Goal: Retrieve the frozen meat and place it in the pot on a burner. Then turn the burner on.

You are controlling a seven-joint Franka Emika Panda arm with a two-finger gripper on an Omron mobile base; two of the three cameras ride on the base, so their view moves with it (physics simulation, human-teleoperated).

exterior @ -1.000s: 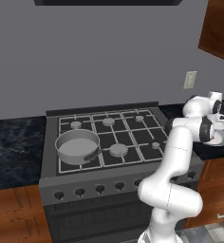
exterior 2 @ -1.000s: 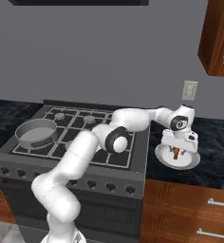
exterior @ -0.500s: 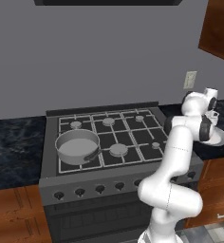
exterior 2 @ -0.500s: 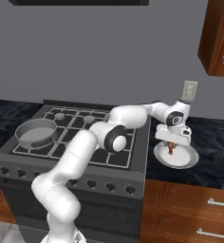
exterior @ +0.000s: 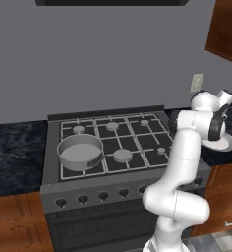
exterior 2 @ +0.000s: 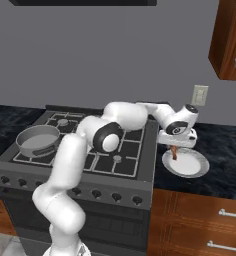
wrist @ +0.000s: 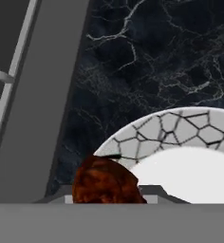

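The frozen meat point(exterior 2: 174, 153), a small glossy brown piece, hangs from my gripper point(exterior 2: 175, 149), which is shut on it just above the left part of the white plate point(exterior 2: 192, 168). In the hand view the frozen meat point(wrist: 104, 182) sits low between the fingers, over the plate's cracked-pattern rim point(wrist: 175, 126). The pot point(exterior: 80, 150), a shallow grey saucepan, rests on the stove's front left burner, far to the left of the hand; the right base view shows the pot point(exterior 2: 37, 139) too.
The plate point(exterior: 225, 144) lies on the dark marble counter point(exterior 2: 220, 150) right of the stove. A row of knobs point(exterior: 103, 196) runs along the stove front. A wooden wall cabinet point(exterior 2: 232, 40) hangs above the counter, and wooden drawers sit below it.
The jaws closed on the frozen meat on the plate. The hand then rose a little and shifted left, lifting the piece off the plate.
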